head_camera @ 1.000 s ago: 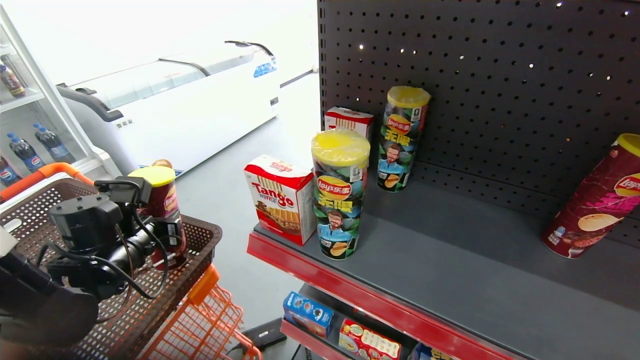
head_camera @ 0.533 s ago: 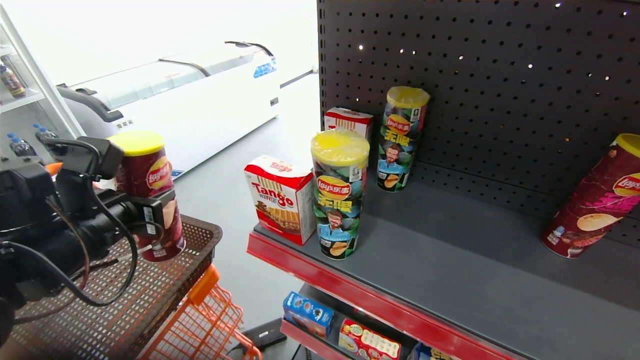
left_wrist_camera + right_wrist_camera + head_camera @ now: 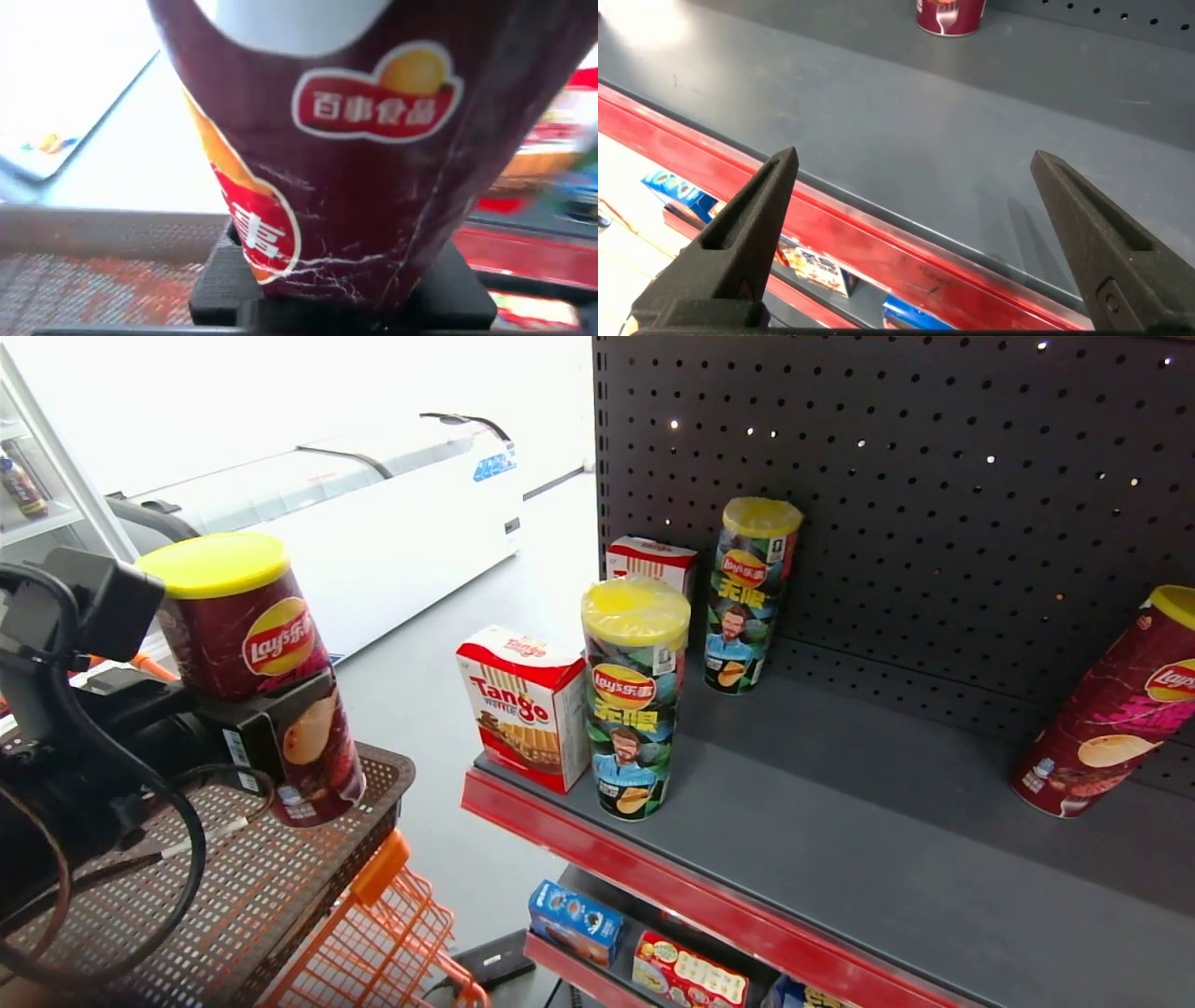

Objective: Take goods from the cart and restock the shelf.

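- Maroon chip can (image 3: 257,672): upright, yellow lid on top, held in the air at the near left above the cart basket (image 3: 373,775), clear of its mesh floor.
- Left hand (image 3: 280,733): clamped around the can's lower half, one dark finger (image 3: 250,739) showing on the side that faces the camera. The arm lies roughly level and comes in from the left edge.
- Step in hand, as I judge it: carry the can rightward from the cart to the shelf (image 3: 840,859).
  - Keep it upright, and high enough for its base to pass over the red front lip (image 3: 597,854).
  - Since the grip sits low on a tall can, a slow swing would keep the top from tipping.
- Right hand (image 3: 920,243): released, its two fingers spread wide. It hovers just above the shelf's front edge and holds nothing.
- Near left on the shelf, a wafer box (image 3: 523,705) and a green chip can (image 3: 635,695) stand just beside each other. Passing too close on the way in could knock them.
- The bare grey stretch to the right of the green can looks the best landing spot.
- Farther back stand a second box (image 3: 651,563) and another green can (image 3: 752,593).
- Far right, a matching maroon can (image 3: 1111,709) stands in front of the pegboard. I would set the new one down near it but not touching.
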`<state>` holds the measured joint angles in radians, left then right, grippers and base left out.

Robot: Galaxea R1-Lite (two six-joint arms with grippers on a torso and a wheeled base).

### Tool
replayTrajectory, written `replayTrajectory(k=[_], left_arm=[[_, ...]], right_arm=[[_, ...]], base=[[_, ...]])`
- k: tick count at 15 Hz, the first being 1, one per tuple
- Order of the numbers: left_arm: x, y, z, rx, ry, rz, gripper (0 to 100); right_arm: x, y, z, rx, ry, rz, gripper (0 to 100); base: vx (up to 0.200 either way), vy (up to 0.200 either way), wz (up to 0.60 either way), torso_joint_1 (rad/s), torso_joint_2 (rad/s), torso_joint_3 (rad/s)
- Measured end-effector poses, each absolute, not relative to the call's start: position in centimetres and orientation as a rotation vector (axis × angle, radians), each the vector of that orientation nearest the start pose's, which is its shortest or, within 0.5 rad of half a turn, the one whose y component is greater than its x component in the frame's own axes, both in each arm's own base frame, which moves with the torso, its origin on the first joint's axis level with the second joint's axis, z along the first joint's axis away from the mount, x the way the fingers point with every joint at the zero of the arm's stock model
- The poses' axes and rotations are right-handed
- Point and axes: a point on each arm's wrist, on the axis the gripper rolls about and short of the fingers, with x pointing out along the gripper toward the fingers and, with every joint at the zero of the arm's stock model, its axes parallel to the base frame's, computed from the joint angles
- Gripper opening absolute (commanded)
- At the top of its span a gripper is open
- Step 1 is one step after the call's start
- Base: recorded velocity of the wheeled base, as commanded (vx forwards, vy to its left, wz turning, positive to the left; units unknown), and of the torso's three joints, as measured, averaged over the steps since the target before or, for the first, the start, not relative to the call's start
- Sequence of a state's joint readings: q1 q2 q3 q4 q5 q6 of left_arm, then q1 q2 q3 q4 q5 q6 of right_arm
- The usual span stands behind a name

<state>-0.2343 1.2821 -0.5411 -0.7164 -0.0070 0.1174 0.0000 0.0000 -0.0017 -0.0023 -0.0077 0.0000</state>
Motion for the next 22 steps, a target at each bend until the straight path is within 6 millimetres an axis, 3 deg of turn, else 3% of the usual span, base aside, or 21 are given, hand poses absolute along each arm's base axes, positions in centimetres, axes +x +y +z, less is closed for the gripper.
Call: replayTrajectory(k=[6,11,14,19,22], left_arm=[[17.1,-7.6,22.1,0.082,-0.002,-0.616,0],[16.2,-8.9,22.0,0.079,-0.006,-0.713,0],[15.9,-9.8,22.5,0.076,-0.024,-0.814,0],[15.5,-10.3,21.7,0.068,0.003,-1.098,0],[16.3,-11.1,22.0,0.07,-0.002,-1.141,0]], right_arm=[[-2.3,0.0,7.6,0.0,-0.004,-0.008,100],[-2.3,0.0,7.6,0.0,-0.004,-0.008,100],[-2.3,0.0,7.6,0.0,-0.004,-0.008,100],[-2.3,0.0,7.6,0.0,-0.004,-0.008,100],[-2.3,0.0,7.6,-0.001,-0.004,-0.008,100]], base=[[0.0,0.0,0.0,0.0,0.0,0.0],[0.0,0.0,0.0,0.0,0.0,0.0],[0.0,0.0,0.0,0.0,0.0,0.0],[0.0,0.0,0.0,0.0,0.0,0.0],[0.0,0.0,0.0,0.0,0.0,0.0]])
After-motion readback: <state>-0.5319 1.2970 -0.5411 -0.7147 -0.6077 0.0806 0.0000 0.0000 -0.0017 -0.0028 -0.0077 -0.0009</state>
